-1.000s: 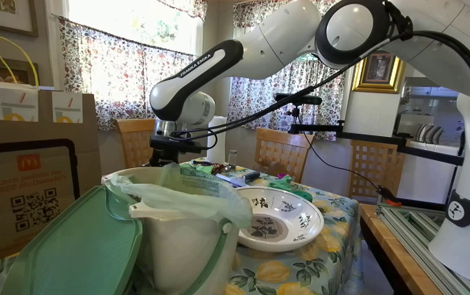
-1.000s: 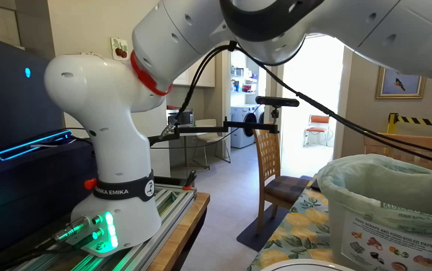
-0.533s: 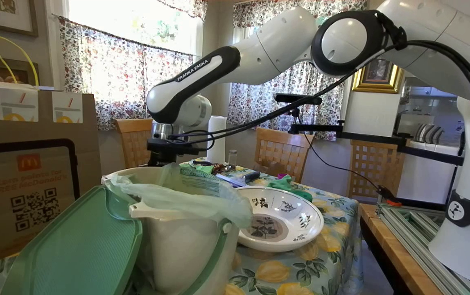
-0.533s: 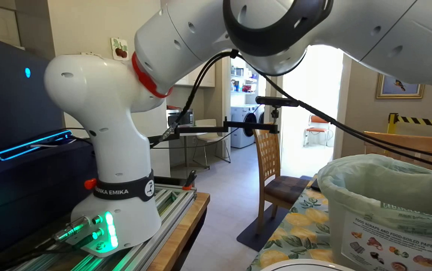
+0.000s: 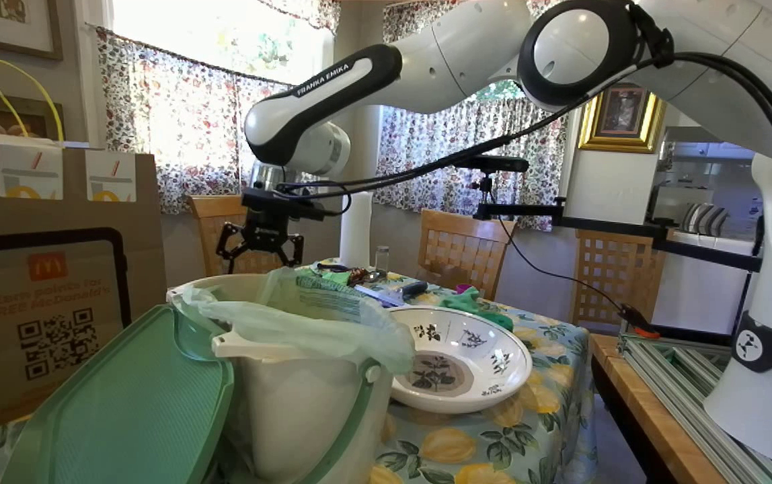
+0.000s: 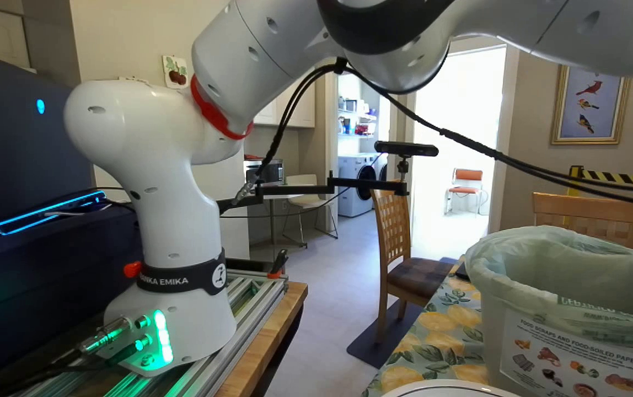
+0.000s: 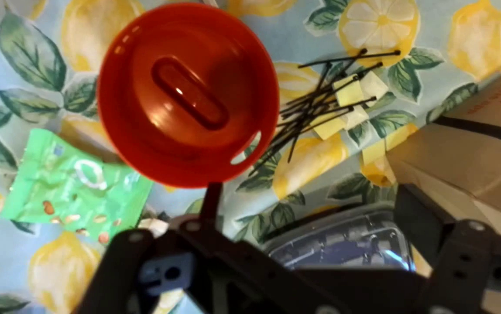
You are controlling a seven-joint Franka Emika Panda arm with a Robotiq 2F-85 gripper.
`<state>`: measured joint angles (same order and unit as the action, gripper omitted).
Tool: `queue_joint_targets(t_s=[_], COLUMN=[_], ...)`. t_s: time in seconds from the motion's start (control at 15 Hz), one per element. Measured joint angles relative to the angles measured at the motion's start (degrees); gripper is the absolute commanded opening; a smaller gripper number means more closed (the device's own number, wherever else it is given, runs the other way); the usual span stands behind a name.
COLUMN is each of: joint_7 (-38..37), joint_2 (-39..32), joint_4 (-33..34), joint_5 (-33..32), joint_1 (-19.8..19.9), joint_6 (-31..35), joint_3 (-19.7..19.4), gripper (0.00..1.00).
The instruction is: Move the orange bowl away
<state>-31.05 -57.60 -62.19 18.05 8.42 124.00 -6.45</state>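
The orange bowl [image 7: 189,148] is a red-orange round dish with a slot near its rim. It rests on the lemon-print tablecloth in the upper left part of the wrist view. Both exterior views leave it hidden or out of frame. My gripper [image 7: 310,187] stands open with nothing between its fingers. The left fingertip [image 7: 212,198] lines up with the bowl's lower rim in the wrist view; whether they touch I cannot tell. In an exterior view the gripper [image 5: 259,261] hangs pointing down, behind and above the white tub.
A white tub [image 5: 312,403] with a pale green liner, a green lid [image 5: 130,396] and a patterned white plate [image 5: 493,390] occupy the table. By the bowl lie a green snack packet [image 7: 84,183], black ties [image 7: 307,109], a clear container [image 7: 342,244] and a brown bag [image 7: 473,152].
My arm dipped slightly, then rose above its earlier height. The fingers, hidden behind the tub before, now show spread apart above its rim.
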Motion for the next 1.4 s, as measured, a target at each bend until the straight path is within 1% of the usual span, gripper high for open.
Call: queue_joint_targets(t_s=[0.2, 0.4, 0.8, 0.87, 1.4], joint_7=[0.25, 0.37, 3.17, 3.32, 3.26], joint_2=[3.78, 8.1, 16.86, 17.41, 17.17], joint_4=[-1.46, -5.42, -19.16, -20.07, -19.68], joint_5=[0.45, 0.47, 0.44, 0.44, 0.44], joint_1=[0.58, 1.24, 2.38, 2.37, 2.27], joint_6=[0.99, 1.16, 3.49, 3.53, 3.53], joint_3=[0.32, 0.43, -0.33, -0.48, -0.49], gripper=[1.0, 1.0, 1.0, 1.0, 1.0])
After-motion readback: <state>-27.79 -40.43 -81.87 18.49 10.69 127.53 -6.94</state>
